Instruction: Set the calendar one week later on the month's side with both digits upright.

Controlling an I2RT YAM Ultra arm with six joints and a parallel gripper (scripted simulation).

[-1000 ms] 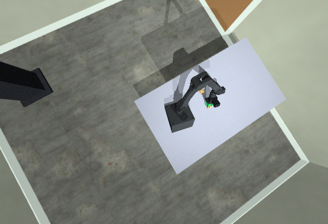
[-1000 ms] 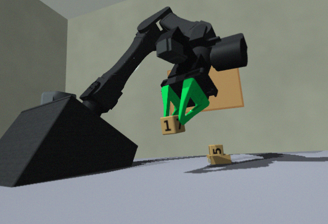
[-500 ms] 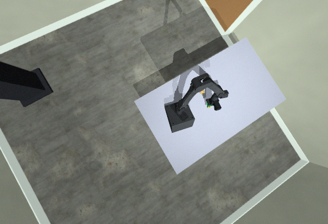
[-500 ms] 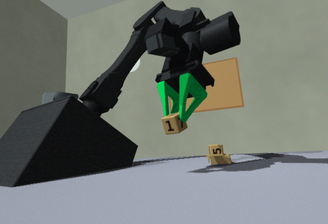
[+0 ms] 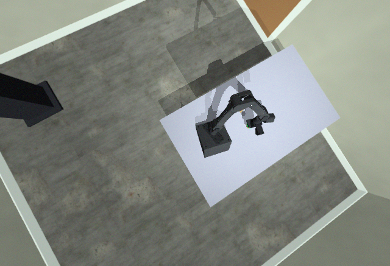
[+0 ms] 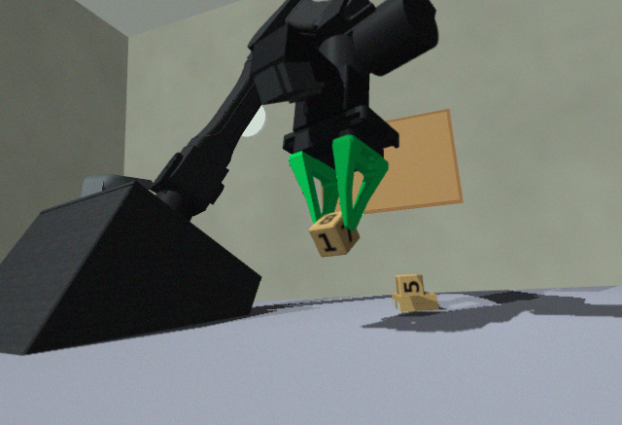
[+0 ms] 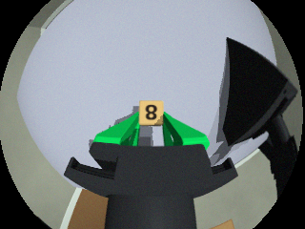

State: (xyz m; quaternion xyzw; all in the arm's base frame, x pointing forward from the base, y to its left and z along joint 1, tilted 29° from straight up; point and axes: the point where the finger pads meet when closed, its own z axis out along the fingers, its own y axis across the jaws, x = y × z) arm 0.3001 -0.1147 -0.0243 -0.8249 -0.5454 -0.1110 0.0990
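My gripper (image 6: 334,224) (image 7: 151,115) is shut on a wooden cube (image 6: 328,243) (image 7: 151,106), held tilted in the air well above the table. In the exterior view the cube shows a 1 in front, an 8 on top and a partly covered 7 at the right. In the wrist view its 8 reads upright. The other cube (image 6: 404,282) sits in the low wooden tray (image 6: 424,304), which stands on the table at the right. Its visible 5 is turned sideways. The tray's month name cannot be read, and the arm mostly hides the tray in the top view.
The arm's dark base (image 5: 216,145) (image 6: 130,269) stands on the pale table (image 5: 292,99) (image 6: 301,370), to the left of the tray in the exterior view. The table's edges drop to the floor. An orange board (image 6: 422,163) hangs on the far wall.
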